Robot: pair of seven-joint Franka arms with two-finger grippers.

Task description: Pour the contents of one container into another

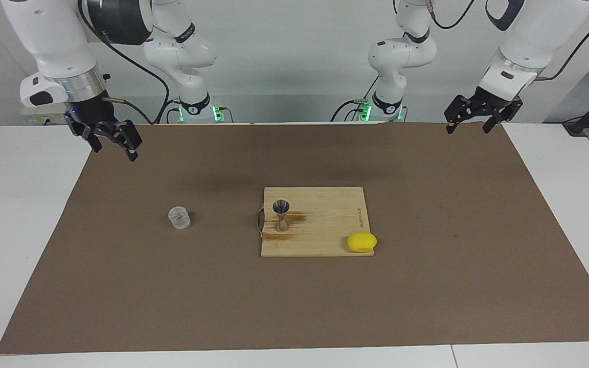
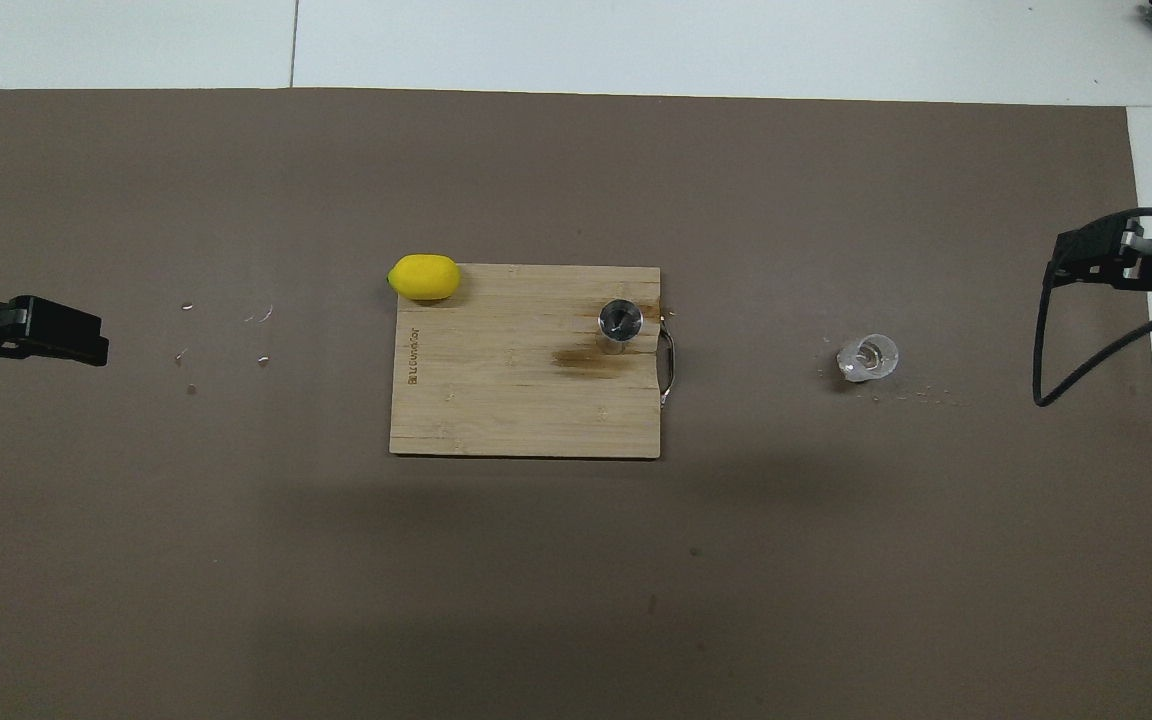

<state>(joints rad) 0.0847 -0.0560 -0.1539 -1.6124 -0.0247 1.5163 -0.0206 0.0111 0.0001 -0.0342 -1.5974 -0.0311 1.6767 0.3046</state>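
Note:
The small clear glass cup (image 1: 179, 217) stands upright on the brown mat toward the right arm's end of the table; it also shows in the overhead view (image 2: 868, 358). The steel jigger (image 1: 281, 215) stands upright on the wooden cutting board (image 1: 325, 240) near its metal handle, and shows in the overhead view too (image 2: 621, 322). My right gripper (image 1: 114, 152) is open and empty, raised over the mat's edge, well apart from the cup. My left gripper (image 1: 468, 130) is open and empty, waiting raised over the mat's edge at the left arm's end.
A yellow lemon (image 1: 361, 242) lies at the board's corner farthest from the robots, toward the left arm's end. A brown stain marks the board beside the jigger. Small water drops lie on the mat (image 2: 226, 335).

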